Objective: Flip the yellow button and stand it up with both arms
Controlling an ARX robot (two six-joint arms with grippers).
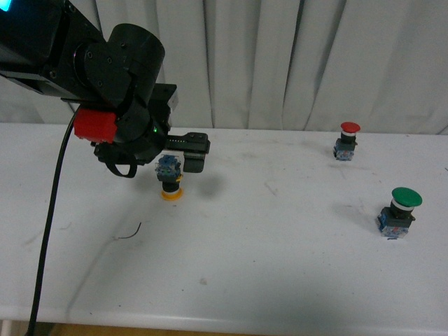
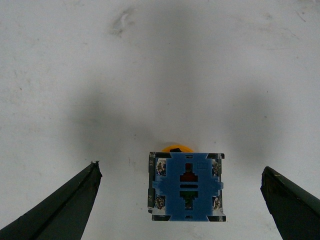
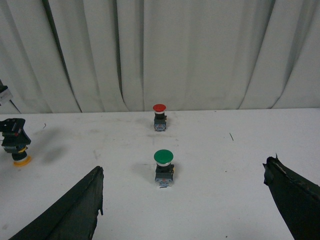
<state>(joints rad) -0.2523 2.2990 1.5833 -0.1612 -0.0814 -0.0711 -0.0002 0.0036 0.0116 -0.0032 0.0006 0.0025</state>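
The left hand (image 2: 180, 169) hangs with its black fingers (image 2: 65, 205) spread wide, clear of the yellow-capped push-button with blue block base (image 2: 186, 186). The button stands cap-down on the white counter (image 1: 280, 245), left of centre in the front view. The right hand (image 3: 182, 167) is spread apart too.

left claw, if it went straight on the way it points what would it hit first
Most likely the yellow button: it stands cap down, base toward the left claw, between the open fingers, with the table behind it.
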